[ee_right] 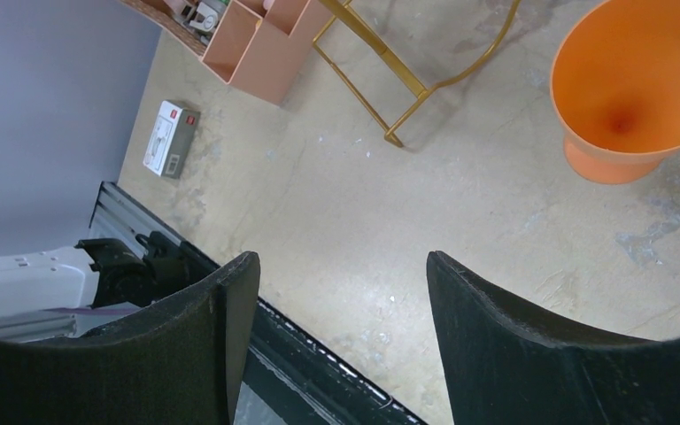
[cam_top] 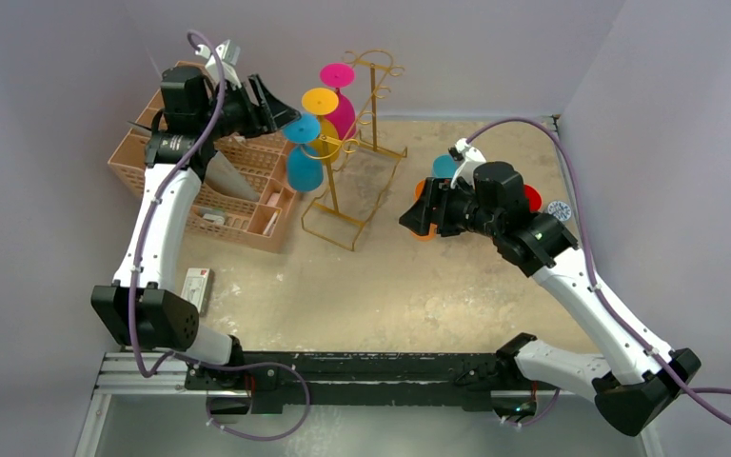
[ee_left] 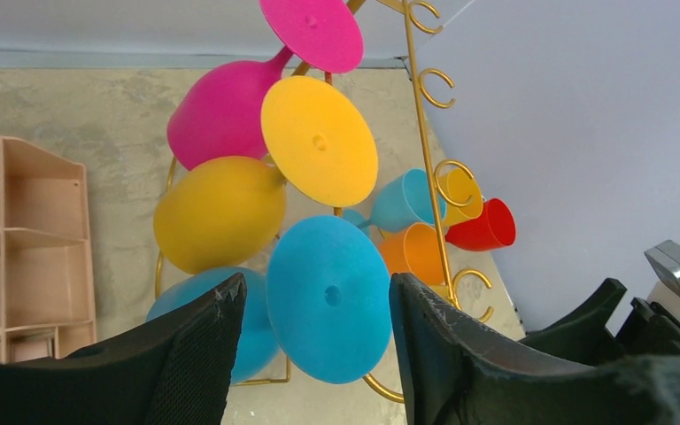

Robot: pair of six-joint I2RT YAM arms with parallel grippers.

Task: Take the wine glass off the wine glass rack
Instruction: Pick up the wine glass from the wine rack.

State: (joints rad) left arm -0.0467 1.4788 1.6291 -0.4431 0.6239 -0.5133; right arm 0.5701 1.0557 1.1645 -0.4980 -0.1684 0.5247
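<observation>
Left gripper (ee_left: 317, 288) is up at the wine glass rack (ee_left: 424, 133), twelve o'clock on the table (ee_right: 460, 204). Its fingers bracket the foot of the blue wine glass (cam_top: 305, 169), which hangs bowl-down on the rack's nine o'clock side. It is merely framed, not pinched. Right gripper (ee_right: 336, 266) hangs over at three o'clock, jaws apart and empty, with an orange glass (ee_right: 637, 88) just beside it.
</observation>
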